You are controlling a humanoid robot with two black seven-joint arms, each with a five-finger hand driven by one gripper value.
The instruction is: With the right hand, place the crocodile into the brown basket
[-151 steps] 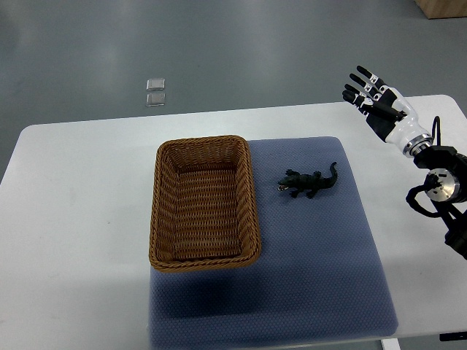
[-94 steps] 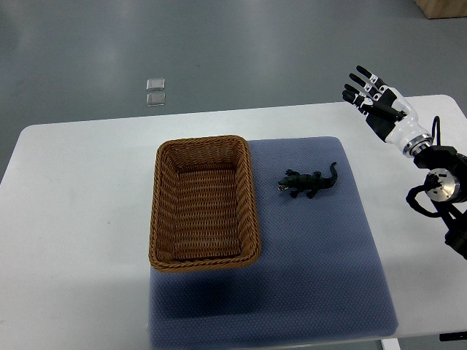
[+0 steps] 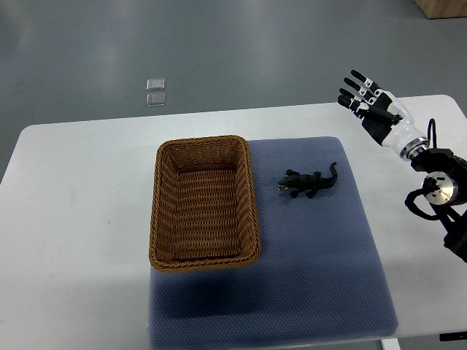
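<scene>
Item 1, right hand (image 3: 368, 109): I logged it at 2 o'clock from the crocodile, over the far right part of the white table (image 3: 80, 219). Its arm entered from the right edge of the picture. The fingers (image 3: 359, 75) were spread wide and pointed toward 11 o'clock, and the hand held nothing. It was well apart from the toy.

Item 2, crocodile (image 3: 310, 182): a small dark toy that I noted lying flat on the blue mat (image 3: 321, 270), at 3 o'clock from the basket. It was near the basket's right rim but not touching it, and outside the basket. Its head faced roughly 8 o'clock, toward the basket. Its tail curved up toward 1 o'clock.

Item 3, brown basket (image 3: 252, 204): woven and rectangular, with its long sides running from 12 to 6 o'clock. I recorded it standing upright on the left part of the mat.

Item 4, blue mat: a textured sheet that covered the middle and right of the table and reached the near edge.

Item 5, two small clear squares (image 3: 155, 92): I saw them on the grey floor (image 3: 255, 44) beyond the table, at 11 o'clock from the basket.
</scene>
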